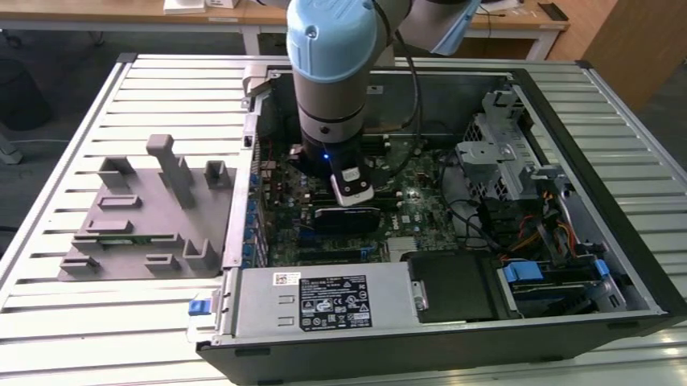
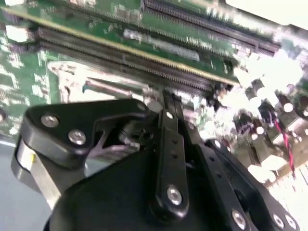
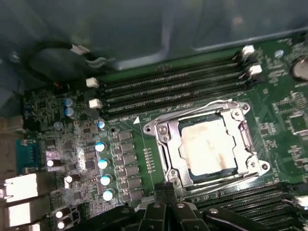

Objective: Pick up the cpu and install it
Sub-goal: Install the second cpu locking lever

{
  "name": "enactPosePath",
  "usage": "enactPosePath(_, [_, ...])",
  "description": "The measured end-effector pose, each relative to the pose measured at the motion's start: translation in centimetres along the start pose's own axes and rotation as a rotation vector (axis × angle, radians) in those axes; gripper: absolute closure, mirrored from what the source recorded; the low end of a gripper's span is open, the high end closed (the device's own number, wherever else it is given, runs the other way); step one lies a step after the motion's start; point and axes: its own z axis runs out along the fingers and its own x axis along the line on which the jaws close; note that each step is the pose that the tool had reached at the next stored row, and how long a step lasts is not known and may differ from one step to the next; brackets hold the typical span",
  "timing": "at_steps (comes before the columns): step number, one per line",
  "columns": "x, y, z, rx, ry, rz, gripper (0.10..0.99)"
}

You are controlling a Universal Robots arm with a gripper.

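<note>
We see the pincer closed, fingers pressed together and empty, low over the motherboard. The cpu sits in its socket frame, just beyond the fingertips.

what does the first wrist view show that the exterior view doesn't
First wrist view alone: the cpu lying in its metal socket frame, with memory slots beside it. Exterior view alone: the whole open computer case on the slatted table, the grey fixture at that view's left, the power supply and the arm. Both: the green motherboard and the claw.
</note>
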Motion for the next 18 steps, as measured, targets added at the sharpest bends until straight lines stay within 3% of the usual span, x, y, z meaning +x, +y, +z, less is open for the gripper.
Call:
enactPosePath(5, [0.02, 0.37, -1.66, 0.002, -0.0002, 0.000, 0.980])
enactPosePath(8, [0.02, 0.44, -1.92, 0.013, -0.0030, 0.000, 0.980])
enactPosePath(12, [-0.09, 0.46, -1.93, 0.014, -0.0030, 0.000, 0.980])
enactPosePath(18, [-2.24, 0.97, -1.84, 0.016, -0.0018, 0.000, 0.980])
